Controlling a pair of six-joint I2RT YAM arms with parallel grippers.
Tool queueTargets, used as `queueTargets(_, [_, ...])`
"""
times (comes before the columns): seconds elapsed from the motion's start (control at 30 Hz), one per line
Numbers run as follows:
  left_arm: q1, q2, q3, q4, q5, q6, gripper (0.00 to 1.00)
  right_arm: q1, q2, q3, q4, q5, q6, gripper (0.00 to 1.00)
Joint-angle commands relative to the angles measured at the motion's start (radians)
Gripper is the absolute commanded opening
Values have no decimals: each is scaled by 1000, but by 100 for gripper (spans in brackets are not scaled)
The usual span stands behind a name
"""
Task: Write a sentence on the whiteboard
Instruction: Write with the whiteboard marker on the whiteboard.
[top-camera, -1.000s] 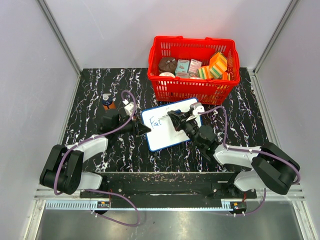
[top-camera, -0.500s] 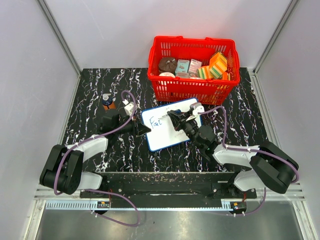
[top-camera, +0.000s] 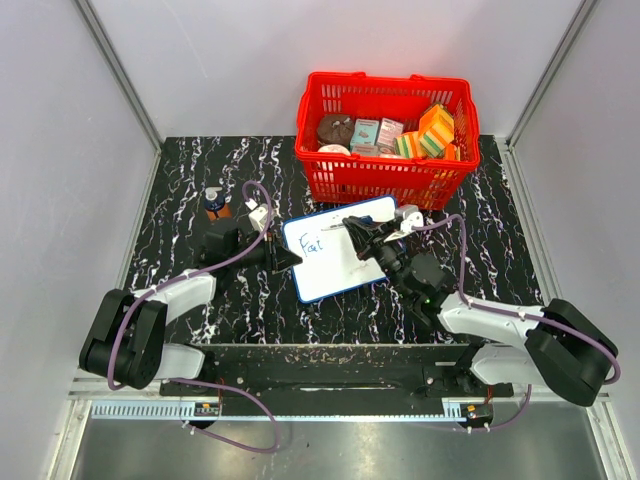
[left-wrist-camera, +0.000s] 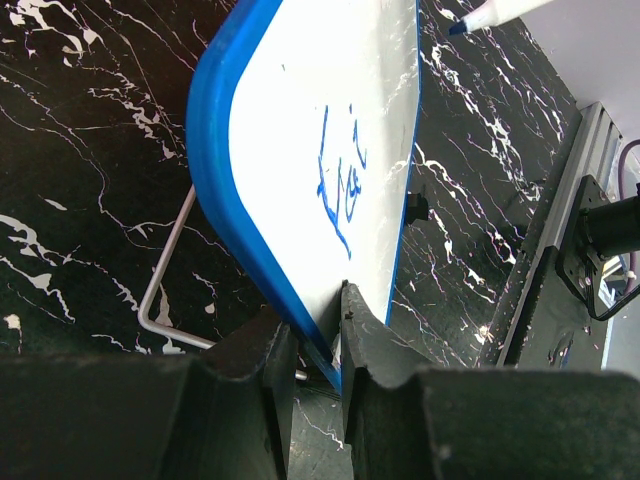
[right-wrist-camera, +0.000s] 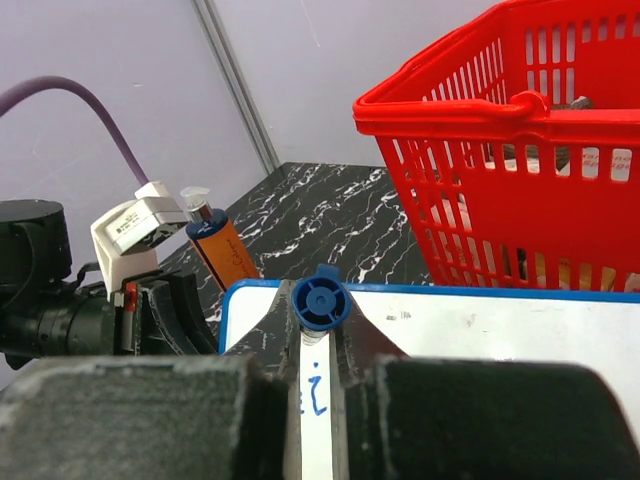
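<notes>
Whiteboard (top-camera: 330, 268) lies beneath right gripper's (top-camera: 362, 236) marker (right-wrist-camera: 320, 300), left gripper (left-wrist-camera: 318, 335) pinching its edge.

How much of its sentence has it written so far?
Barely begun: a few blue letters, roughly "Fai", sit at the left end of the whiteboard. The left gripper clamps the board's edge while the right gripper holds a marker over it. The rest of the sentence is unwritten; most of the board is blank.

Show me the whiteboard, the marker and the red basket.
whiteboard (top-camera: 333, 271), top external view, bare white lower area.
marker (right-wrist-camera: 320, 299), right wrist view, round blue end.
red basket (top-camera: 383, 182), top external view, front wall.
</notes>
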Motion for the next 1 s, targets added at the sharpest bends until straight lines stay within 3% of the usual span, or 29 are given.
queueTargets(0.0, [5, 20, 18, -1, -91, 139, 0, 4, -20, -19, -18, 33, -2, 0])
queueTargets(0.97, [5, 21, 18, -1, -89, 139, 0, 4, 51, -13, 14, 18, 7, 0])
